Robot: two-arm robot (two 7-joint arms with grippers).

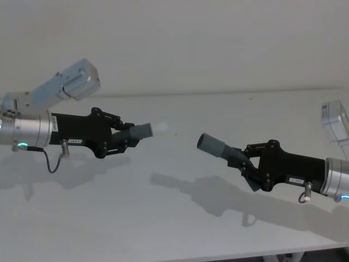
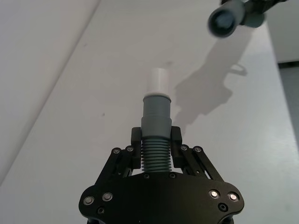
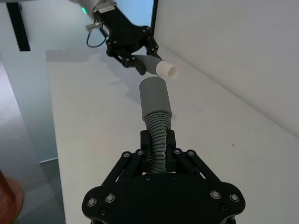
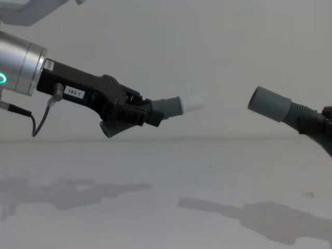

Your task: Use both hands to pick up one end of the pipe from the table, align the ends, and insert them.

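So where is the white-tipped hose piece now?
The white-tipped piece is on the robot's left in the head view, clamped in the left gripper above the table, its tip facing the open-cuffed piece in the right gripper across a gap.

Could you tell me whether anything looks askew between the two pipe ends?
Yes: the white-tipped piece in the left claw and the open-cuffed piece in the right claw are apart and angled, not on one line.
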